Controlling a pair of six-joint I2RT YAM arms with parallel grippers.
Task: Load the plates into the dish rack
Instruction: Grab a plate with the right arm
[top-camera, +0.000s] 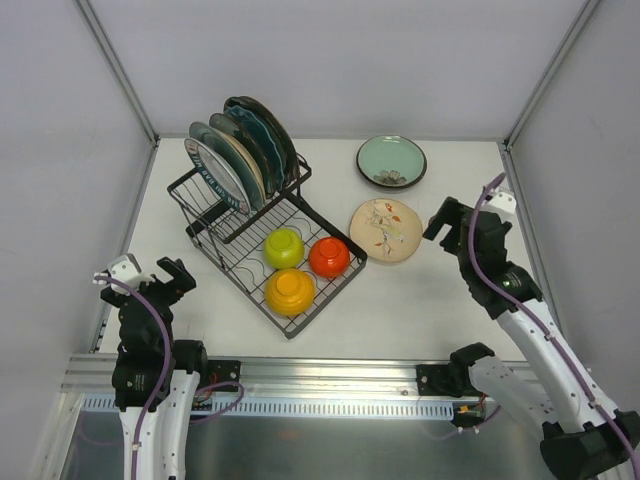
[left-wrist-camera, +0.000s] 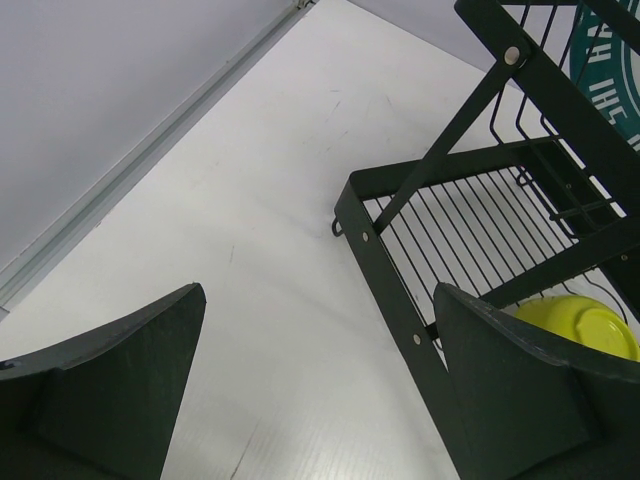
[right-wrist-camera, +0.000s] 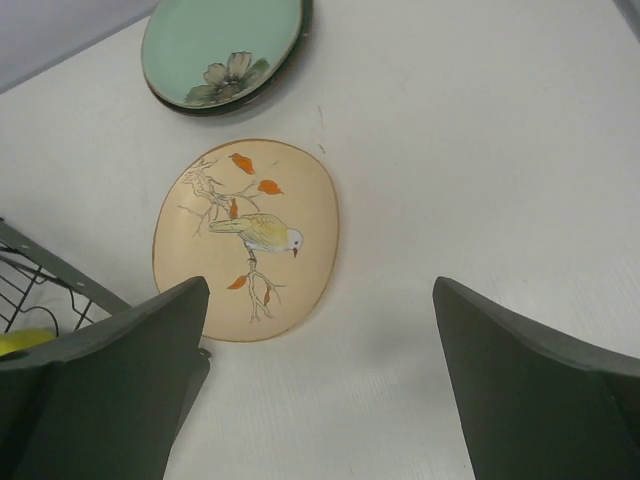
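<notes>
Two glazed ceramic rounds, mint plate (top-camera: 391, 160) and cream plate (top-camera: 386, 230), lie flat on the surface (top-camera: 440, 300). At least four upright plates (top-camera: 240, 150) fill the black wire dish rack (top-camera: 232, 240) beside three glossy bowls (top-camera: 284, 246). The left hand (left-wrist-camera: 318, 290) and right hand (right-wrist-camera: 320, 285) gape, released.

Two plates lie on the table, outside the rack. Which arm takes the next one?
Right. The right gripper, jaws open, hangs just beside the bird plate, with the mint green plate beyond it. The left gripper is across the dish rack from both plates.

Racked plates (top-camera: 240, 155) upright in dish rack (top-camera: 243, 250), perhaps five, bowls (top-camera: 290, 290) in its basket, near plate (top-camera: 386, 230) and far plate (top-camera: 391, 160) rightward.
</notes>
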